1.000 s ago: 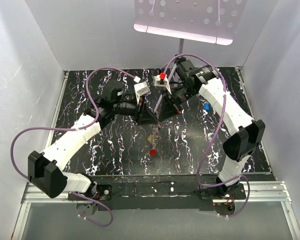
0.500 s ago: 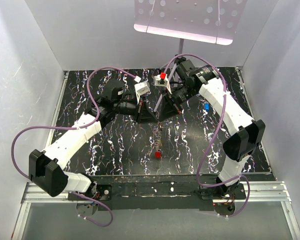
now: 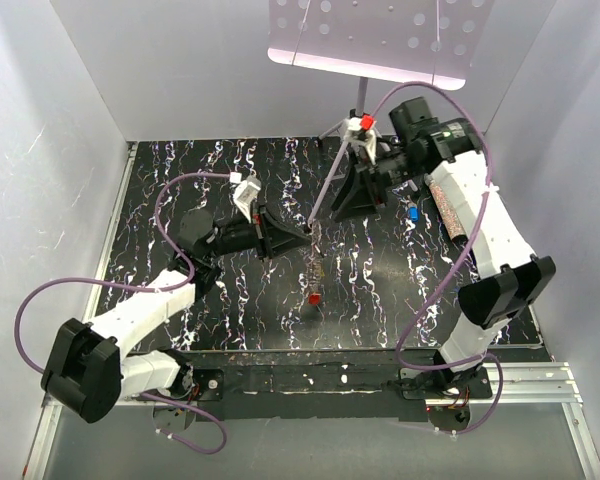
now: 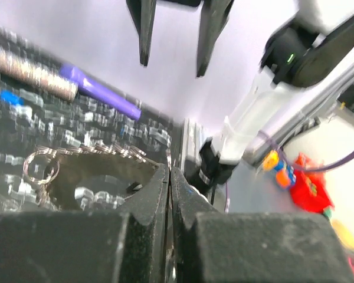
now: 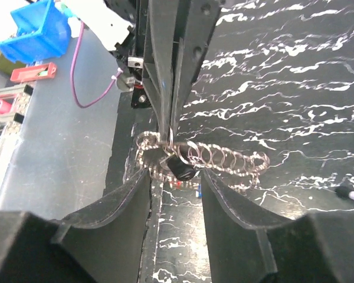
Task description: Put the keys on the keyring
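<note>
We see the left fingers (image 3: 302, 231) pressed shut on the top end of the keyring (image 3: 313, 262), a strand of small coiled loops that hangs from their tips over the middle of the worktop (image 3: 180, 180). A red piece (image 3: 314, 297) sits at the strand's lower end; we cannot tell whether it touches the worktop. The right fingers (image 3: 348, 206) stand apart and hold nothing, raised just behind and to the right of the left tips. In the right wrist view the loops show through the gap between them, just under the left tips. A blue key (image 3: 413, 213) lies on the worktop further right, apart from the keyring.
</note>
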Controlling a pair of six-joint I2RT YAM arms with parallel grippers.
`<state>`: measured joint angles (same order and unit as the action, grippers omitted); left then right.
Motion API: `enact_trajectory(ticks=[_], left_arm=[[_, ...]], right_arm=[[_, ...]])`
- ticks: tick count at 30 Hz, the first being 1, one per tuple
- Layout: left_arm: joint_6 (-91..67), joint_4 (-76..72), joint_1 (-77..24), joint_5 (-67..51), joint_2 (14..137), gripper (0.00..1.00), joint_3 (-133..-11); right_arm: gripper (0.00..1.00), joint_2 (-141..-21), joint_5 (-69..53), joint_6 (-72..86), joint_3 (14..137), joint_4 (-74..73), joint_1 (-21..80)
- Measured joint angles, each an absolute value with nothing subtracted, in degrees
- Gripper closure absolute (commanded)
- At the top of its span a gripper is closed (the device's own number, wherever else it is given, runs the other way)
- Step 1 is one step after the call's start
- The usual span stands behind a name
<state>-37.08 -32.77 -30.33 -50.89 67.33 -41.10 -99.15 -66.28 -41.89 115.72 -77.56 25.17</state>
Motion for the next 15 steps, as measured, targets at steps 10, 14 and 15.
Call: enact_trajectory(ticks=[10, 14, 15], left_arm=[[-59.7, -70.19, -30.33, -37.01, 71.11, 1.0, -34.79], [-64.2, -72.2, -30.3, -34.5, 72.71, 1.0, -35.79], [-65.06, -72.34, -30.3, -34.17, 72.82, 1.0, -36.36]], right_arm=[[0.51, -95.31, -72.12, -42.26, 114.87, -77.49, 20.49], [0.51, -95.31, -72.97, -42.26, 114.43, -77.54, 20.1], [0.51, -95.31, -73.41, -42.26, 114.43, -77.54, 19.92]])
